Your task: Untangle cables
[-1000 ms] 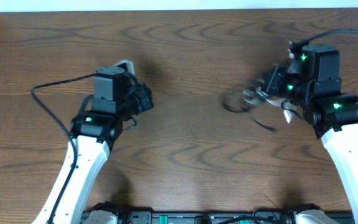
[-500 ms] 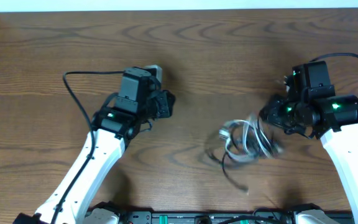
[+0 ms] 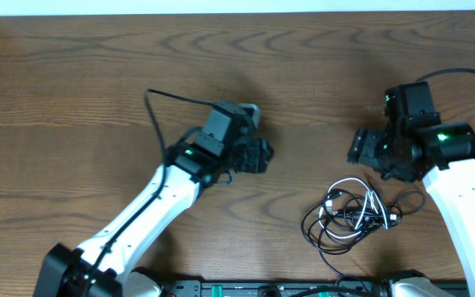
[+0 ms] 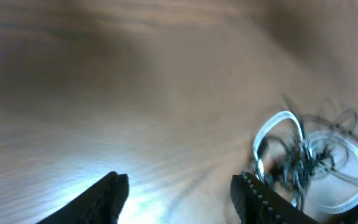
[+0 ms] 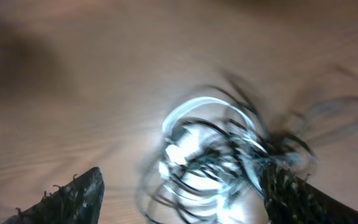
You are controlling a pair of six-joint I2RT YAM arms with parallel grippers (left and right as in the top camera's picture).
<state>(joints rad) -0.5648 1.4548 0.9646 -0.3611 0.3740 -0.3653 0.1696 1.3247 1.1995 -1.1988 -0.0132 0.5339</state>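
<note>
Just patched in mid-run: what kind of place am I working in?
Probably a robotics lab bench, not a home. A wood-grain table holds a tangle of cables, a white left arm and right arm rise from its near edge, and an equipment rail runs along that edge.

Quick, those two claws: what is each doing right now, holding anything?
Left gripper: open, holding nothing.
Right gripper: open, holding nothing; the cables lie free of it.
</note>
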